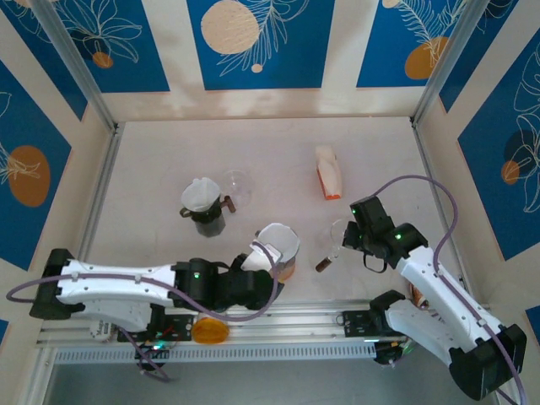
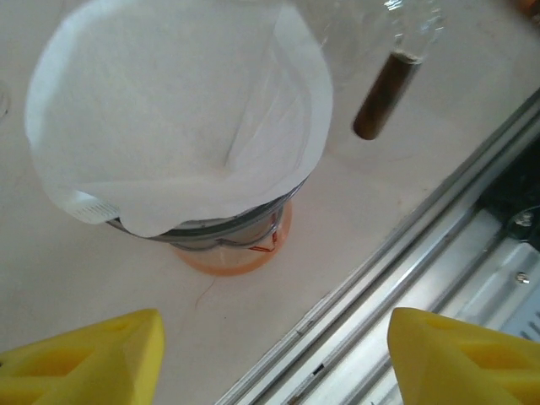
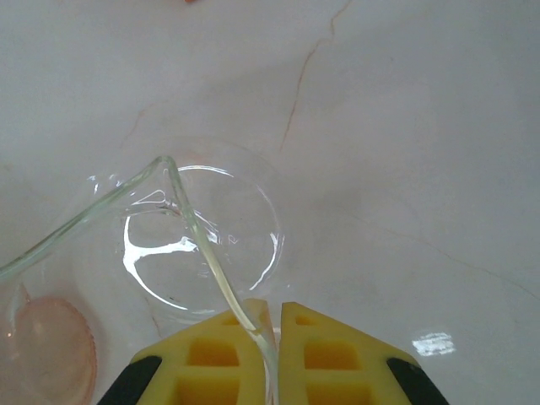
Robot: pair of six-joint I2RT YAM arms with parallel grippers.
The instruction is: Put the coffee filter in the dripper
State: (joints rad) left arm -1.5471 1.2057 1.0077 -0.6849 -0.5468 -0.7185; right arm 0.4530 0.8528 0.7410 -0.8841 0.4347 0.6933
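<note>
A white paper coffee filter (image 2: 177,110) sits opened out in the mouth of a glass dripper with an orange base (image 2: 232,253), near the table's front edge (image 1: 280,245). My left gripper (image 2: 274,337) is open just short of it, with nothing between its yellow fingers (image 1: 260,261). My right gripper (image 3: 274,308) is shut on the rim of a second, clear glass dripper (image 3: 202,228). That dripper's brown handle (image 1: 325,264) points toward the front rail, and the right gripper (image 1: 350,236) stands over it.
A dark carafe carrying another dripper and filter (image 1: 202,207) stands at centre left, with a clear glass piece (image 1: 237,186) beside it. An orange-and-white filter pack (image 1: 329,173) lies at the back right. The aluminium rail (image 2: 405,253) runs along the front edge.
</note>
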